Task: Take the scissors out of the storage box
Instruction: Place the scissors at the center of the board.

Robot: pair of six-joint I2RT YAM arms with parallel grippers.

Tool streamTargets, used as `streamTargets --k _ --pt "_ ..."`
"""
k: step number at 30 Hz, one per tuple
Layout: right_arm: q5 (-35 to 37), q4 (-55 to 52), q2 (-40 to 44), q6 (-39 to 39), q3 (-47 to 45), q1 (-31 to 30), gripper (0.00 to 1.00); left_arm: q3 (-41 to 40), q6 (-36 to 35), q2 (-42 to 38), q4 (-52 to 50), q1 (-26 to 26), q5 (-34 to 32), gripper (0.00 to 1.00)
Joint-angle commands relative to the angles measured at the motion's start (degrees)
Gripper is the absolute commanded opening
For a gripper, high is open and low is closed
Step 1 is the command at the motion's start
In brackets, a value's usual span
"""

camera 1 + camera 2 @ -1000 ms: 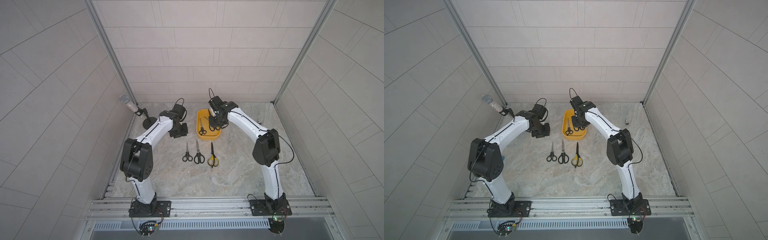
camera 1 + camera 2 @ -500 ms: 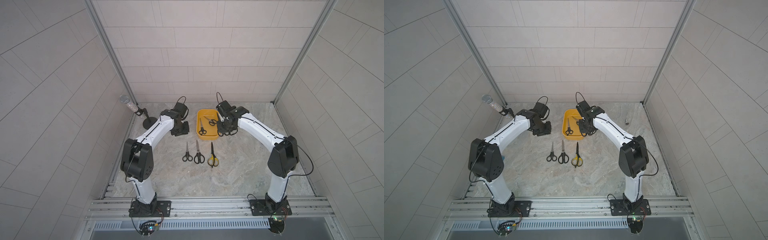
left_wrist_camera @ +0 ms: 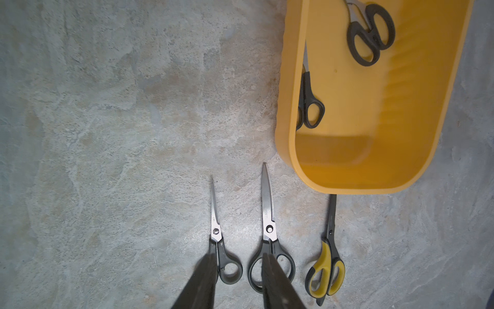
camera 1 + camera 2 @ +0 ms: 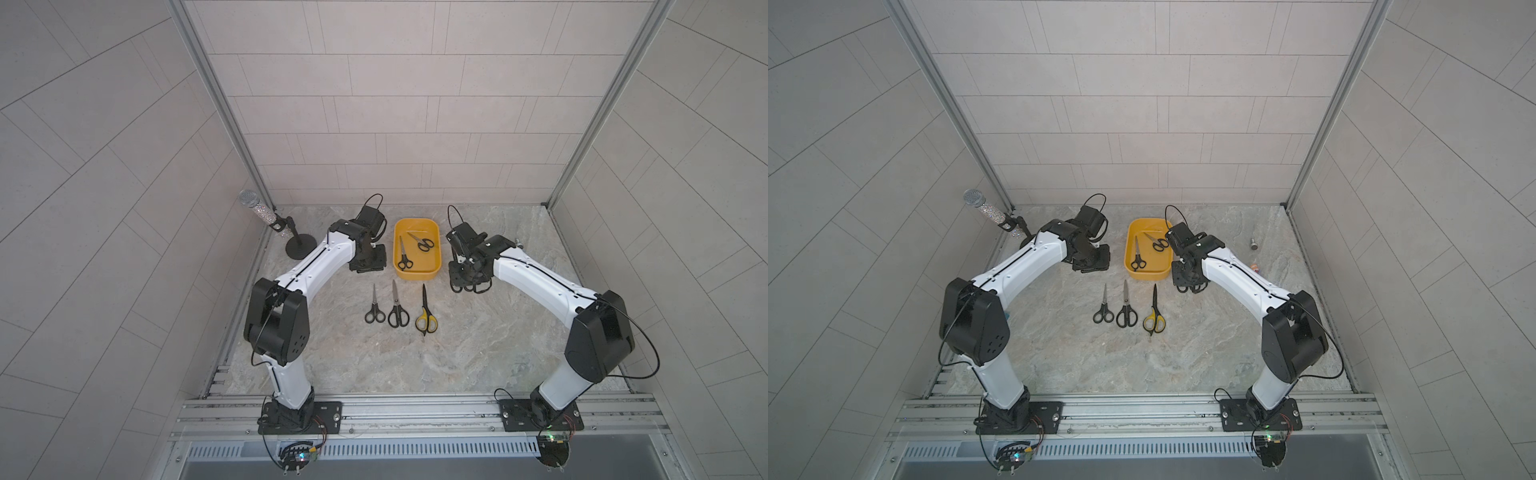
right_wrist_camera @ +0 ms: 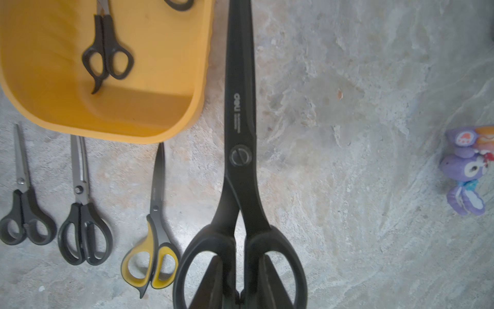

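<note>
Marbled grey-beige stone covers the table (image 4: pixel 478 345), closed in on three sides by pale tiled walls (image 4: pixel 415 104) with aluminium corner posts. A glittery microphone (image 4: pixel 257 210) on a stand sits at the far left corner, and a small purple plush toy (image 5: pixel 465 171) lies off to the right. The mustard-yellow storage box (image 4: pixel 415 275) stands near the back with a slim black-handled pair (image 4: pixel 404 254) and a stubbier black-handled pair (image 4: pixel 421 241) lying inside. Just in front of it three more lie in a row, blades toward the box: short black-handled scissors (image 4: pixel 375 306), longer black-handled scissors (image 4: pixel 397 311) and yellow-and-black scissors (image 4: pixel 425 312). The right claw (image 5: pixel 242 283) is clamped on the handles of the large all-black scissors (image 5: pixel 240 120), outside the box with the blades running along its right wall. The left claw (image 3: pixel 238 259) hangs by the box's left side, fingers apart with nothing between them.
</note>
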State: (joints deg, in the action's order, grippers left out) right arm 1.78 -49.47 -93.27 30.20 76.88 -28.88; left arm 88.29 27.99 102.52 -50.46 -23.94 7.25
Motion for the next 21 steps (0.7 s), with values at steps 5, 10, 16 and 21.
streamTargets --k 5,10,16,21 --pt "0.04 3.83 2.57 2.84 -6.68 -0.96 0.00 -1.65 -1.26 -2.68 -1.84 -0.61 -2.52 0.35" --pt "0.32 4.71 2.66 3.86 -8.58 -2.22 0.00 -2.42 -1.10 -3.29 -1.92 -0.94 -3.16 0.35" --pt "-0.95 5.97 2.08 5.03 -9.97 -3.74 0.00 -3.13 -0.81 -3.56 -1.90 -1.19 -3.30 0.35" --pt "-1.55 7.75 -0.03 5.95 -12.47 -5.43 0.00 -2.65 -1.00 -3.34 -2.17 -1.23 -3.39 0.35"
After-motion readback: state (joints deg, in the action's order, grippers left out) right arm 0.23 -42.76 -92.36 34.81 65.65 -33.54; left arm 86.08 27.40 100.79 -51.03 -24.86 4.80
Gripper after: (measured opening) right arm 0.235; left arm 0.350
